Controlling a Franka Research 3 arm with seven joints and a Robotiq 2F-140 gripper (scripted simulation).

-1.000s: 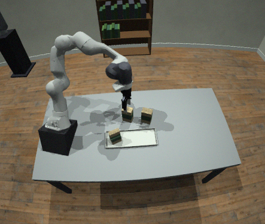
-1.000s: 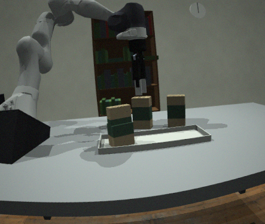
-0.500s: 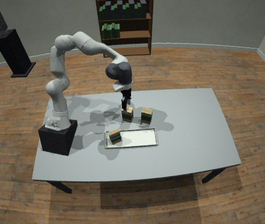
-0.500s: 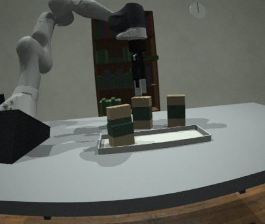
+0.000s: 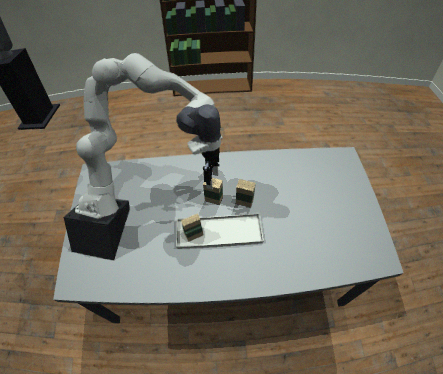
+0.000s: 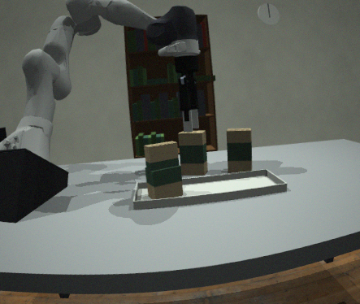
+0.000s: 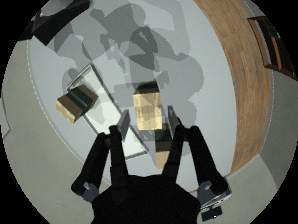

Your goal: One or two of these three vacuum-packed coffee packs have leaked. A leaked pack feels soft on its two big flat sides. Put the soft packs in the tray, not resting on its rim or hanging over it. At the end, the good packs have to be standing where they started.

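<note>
Jaws: gripper [image 6: 189, 121] held half open, nothing gripped, just above middle pack [image 6: 193, 152].
Tray [image 6: 241, 192]: one pack [image 6: 162, 169] stood inside, left end.
Right pack [image 6: 239, 149]: upright on counter [image 6: 262, 228].

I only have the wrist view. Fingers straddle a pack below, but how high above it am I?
Observer: The exterior view shows the gripper half open, with nothing between its fingers, tips just above the top of the middle pack, not yet around it.
Operator: Is the pack on my left inside the tray?
Observer: Yes. From the top view, that pack stands at the tray's end nearest the robot base, within the rim.
Operator: Any third pack? I can't make one out.
Observer: Yes, a third pack stands upright on the table behind the tray, beside the middle one and apart from it.
</note>
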